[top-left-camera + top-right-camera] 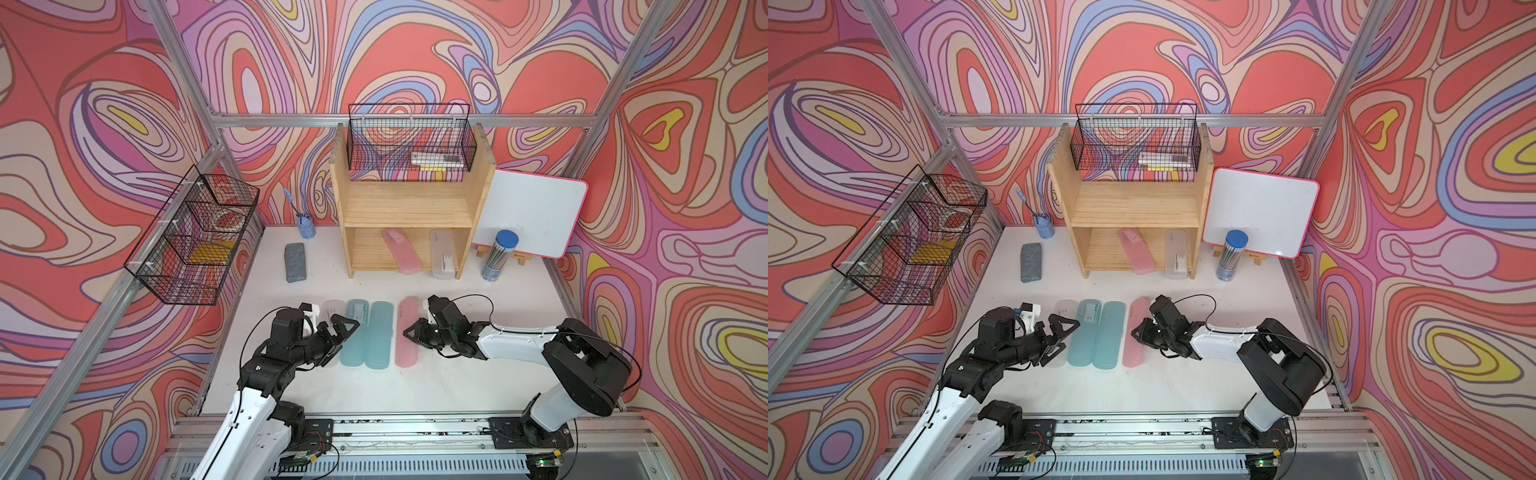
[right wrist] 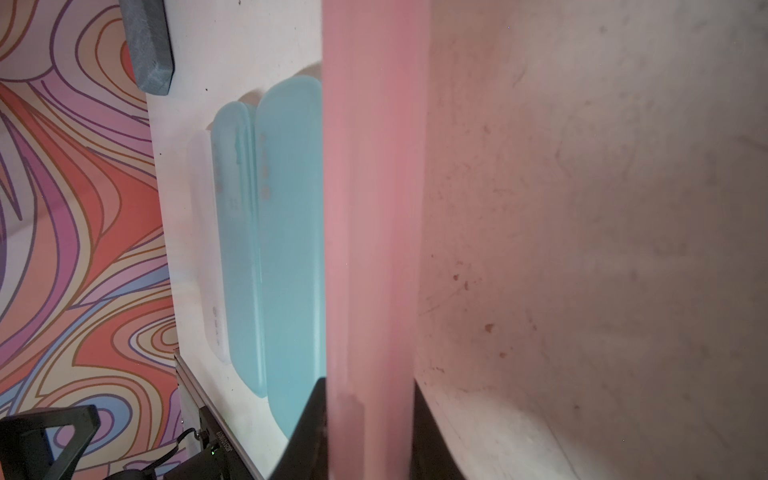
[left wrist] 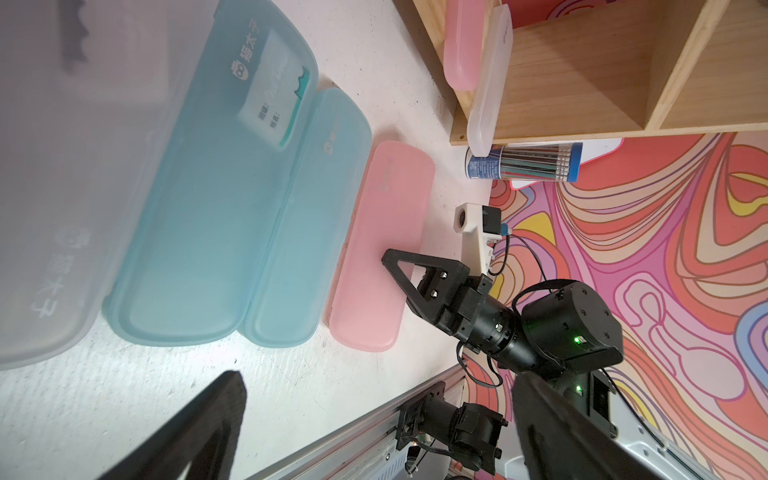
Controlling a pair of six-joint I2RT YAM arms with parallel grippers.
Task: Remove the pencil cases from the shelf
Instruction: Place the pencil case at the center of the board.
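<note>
Pencil cases [image 1: 379, 334]: four of six are off the shelf [image 1: 407, 205], in a row on the tabletop [image 1: 465, 382] (one clear, two teal, one pink). Remaining on the lower tier: shelf pink case [image 1: 402, 251], shelf clear case [image 1: 442, 254]. Left gripper [image 1: 347, 334] jaws wide, empty. Right gripper [image 1: 409, 332] jaws closed on the tabletop pink case [image 1: 408, 313].

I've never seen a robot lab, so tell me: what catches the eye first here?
The loud swirling red, pink and purple walls all around. Next, four pastel pencil cases in a row on the white table near the front, and a pine shelf at the back with two more on its lower board.
</note>
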